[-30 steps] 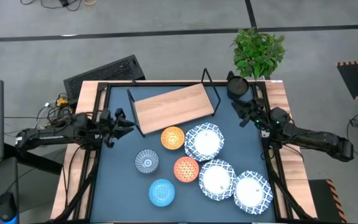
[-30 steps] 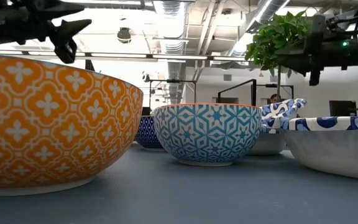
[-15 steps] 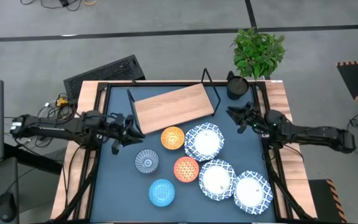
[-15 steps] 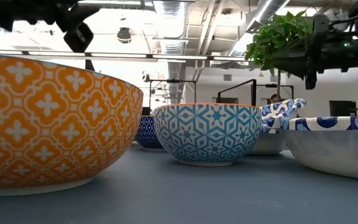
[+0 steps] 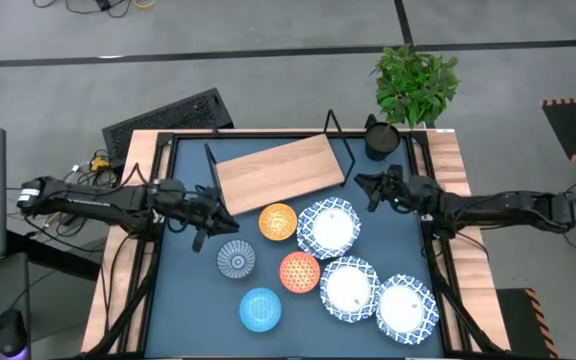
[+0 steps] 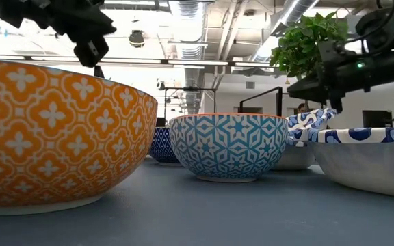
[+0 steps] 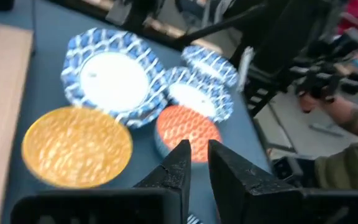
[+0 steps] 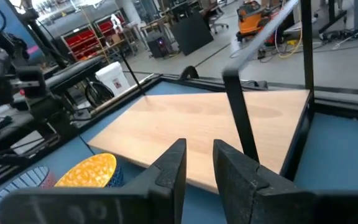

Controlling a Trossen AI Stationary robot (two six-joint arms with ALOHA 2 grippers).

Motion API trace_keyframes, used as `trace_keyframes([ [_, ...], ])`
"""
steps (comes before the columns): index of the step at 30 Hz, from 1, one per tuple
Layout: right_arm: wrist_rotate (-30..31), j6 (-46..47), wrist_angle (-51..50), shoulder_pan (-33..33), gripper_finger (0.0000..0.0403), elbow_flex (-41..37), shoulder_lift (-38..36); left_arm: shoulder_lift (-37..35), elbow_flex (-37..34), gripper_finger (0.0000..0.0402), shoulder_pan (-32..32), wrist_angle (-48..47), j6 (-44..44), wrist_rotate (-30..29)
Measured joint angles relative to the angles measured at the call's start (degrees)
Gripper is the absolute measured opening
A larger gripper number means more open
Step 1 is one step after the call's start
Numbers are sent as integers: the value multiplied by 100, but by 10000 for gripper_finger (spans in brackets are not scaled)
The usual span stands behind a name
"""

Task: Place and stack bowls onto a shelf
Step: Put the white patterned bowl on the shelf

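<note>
Seven bowls stand on the dark-blue tabletop: yellow-orange, grey-blue patterned, red-orange, light blue, and three larger white ones with blue rims. The light-wood shelf with its black wire frame stands bare at the far side. My left gripper is shut and empty, in the air left of the yellow-orange bowl. My right gripper is slightly open and empty, in the air just right of the shelf's right end.
A black cup and a green plant stand at the table's far right corner. A black frame rims the tabletop. A large black panel lies beyond the far left edge. Bare tabletop lies at the left and near left.
My left gripper has gone toward the table's right and a little nearer, toward the yellow-orange bowl. My right gripper has gone toward the table's left, toward the shelf's right end. The bowls and the shelf have stayed put.
</note>
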Motion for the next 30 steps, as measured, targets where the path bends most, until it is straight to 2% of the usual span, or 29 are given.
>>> trace_keyframes([
  [5,2,-178,-6,-226,102,368,575,90,10,4,-2,-242,38,-336],
  [18,-34,-183,-5,-490,102,1153,2223,49,-7,1,9,-1570,328,-2051],
  [23,-42,-378,-26,-490,102,1459,2715,46,-7,1,9,-1570,430,-2172],
  [27,-156,-475,-26,-447,102,1724,2840,44,-7,1,9,-1492,435,-2244],
  [30,-460,-601,-59,-389,102,1940,2780,44,-7,1,11,-1186,435,-1961],
])
